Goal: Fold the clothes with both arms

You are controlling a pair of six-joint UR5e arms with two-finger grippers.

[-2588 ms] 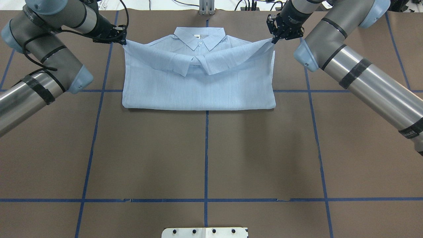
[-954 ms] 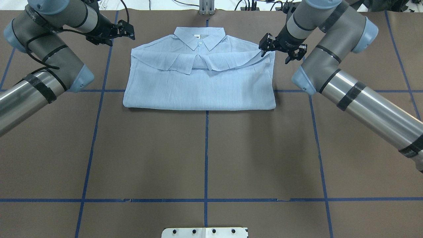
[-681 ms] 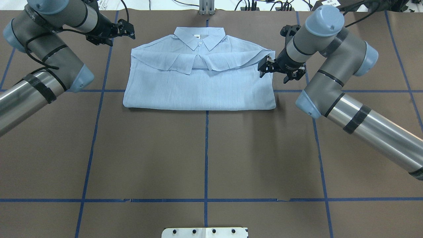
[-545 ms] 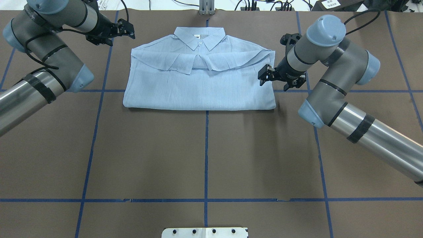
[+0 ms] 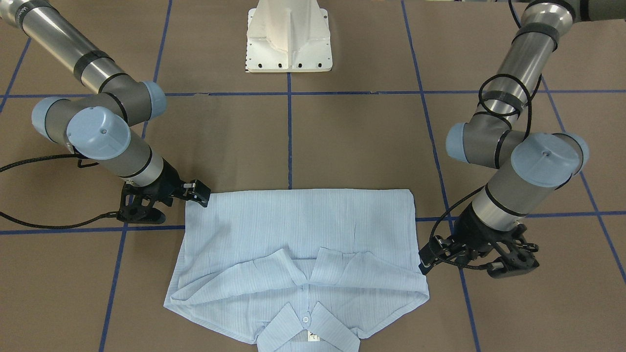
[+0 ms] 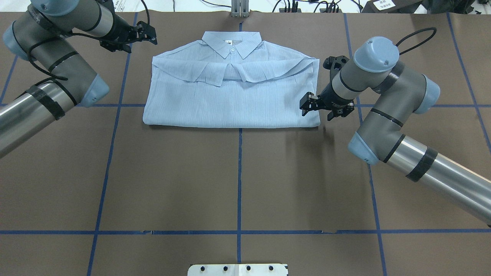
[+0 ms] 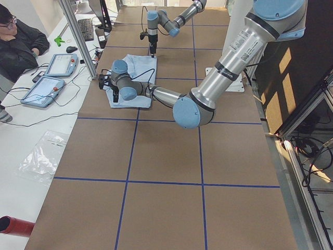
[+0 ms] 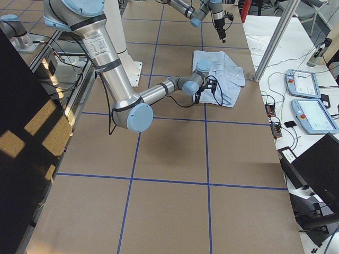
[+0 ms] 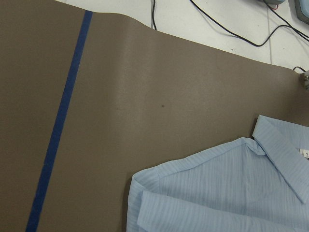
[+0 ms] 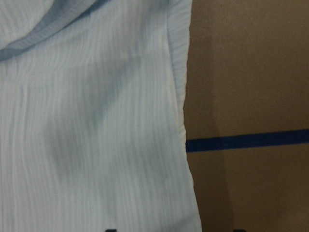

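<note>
The right gripper is hanging with its jaws spread wide and nothing held between them, straddling the side edge of the shirt: one of its fingers is sitting over the cloth and the other is out over the bare table, and whether either tip is touching the fabric cannot be told. Its wrist camera is looking down on that striped edge, with a blue tape line crossing the brown surface just outboard of it. The shirt is lying flat just inboard of this gripper, folded into a rectangle, its near folded edge lying a little toward the robot from the fingers and its collar lying farther out, on the side away from the robot. Both sleeves are lying folded across the chest, their cuffs meeting under the collar button, about midway between the two grippers. The left gripper is likewise hanging released and empty, jaws parted, near the shirt's far shoulder corner on its own side and clear of the cloth in the overhead view; its wrist camera is showing that corner and one collar wing down and to one side, with another tape line running across the brown surface on the opposite side. The white base is sitting well behind both grippers, on the robot's side of the table
</note>
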